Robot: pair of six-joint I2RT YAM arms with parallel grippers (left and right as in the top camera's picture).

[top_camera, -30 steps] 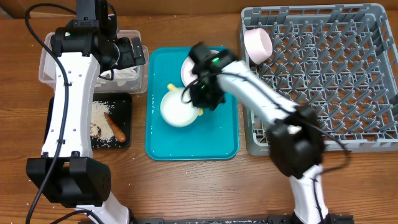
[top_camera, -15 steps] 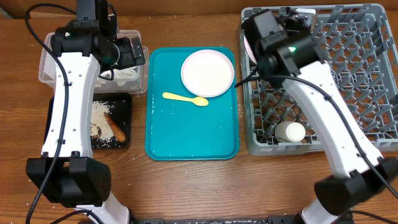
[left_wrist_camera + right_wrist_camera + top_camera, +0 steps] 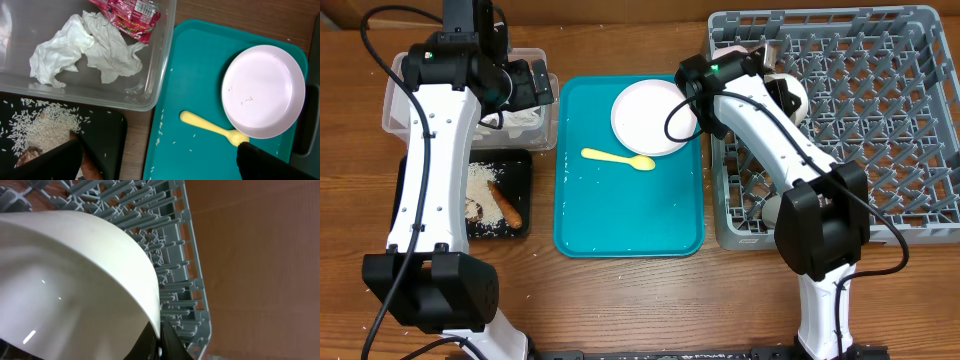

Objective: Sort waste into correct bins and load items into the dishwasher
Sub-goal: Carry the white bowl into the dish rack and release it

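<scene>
My right gripper (image 3: 765, 88) is shut on the rim of a white bowl (image 3: 788, 98) and holds it over the back left of the grey dish rack (image 3: 880, 130). In the right wrist view its fingers (image 3: 161, 342) pinch the bowl (image 3: 70, 280) above the rack's pegs (image 3: 170, 255). My left gripper (image 3: 533, 80) is open and empty (image 3: 159, 146) over the edge of the clear tub (image 3: 160, 60). The tub holds the napkin (image 3: 85, 50) and the red wrapper (image 3: 132, 12). The white plate (image 3: 653, 117) and the yellow spoon (image 3: 618, 157) lie on the teal tray (image 3: 620, 225).
The black tray (image 3: 405, 190) in front of the tub holds rice and brown scraps (image 3: 495, 195). Another bowl (image 3: 728, 52) leans at the rack's back left corner. A small white cup (image 3: 772, 208) lies at the rack's front left. Stray rice grains dot the teal tray.
My right gripper has lifted the white bowl off the teal tray, uncovering the spoon, and carried it right over the rack. The left arm has not moved.
</scene>
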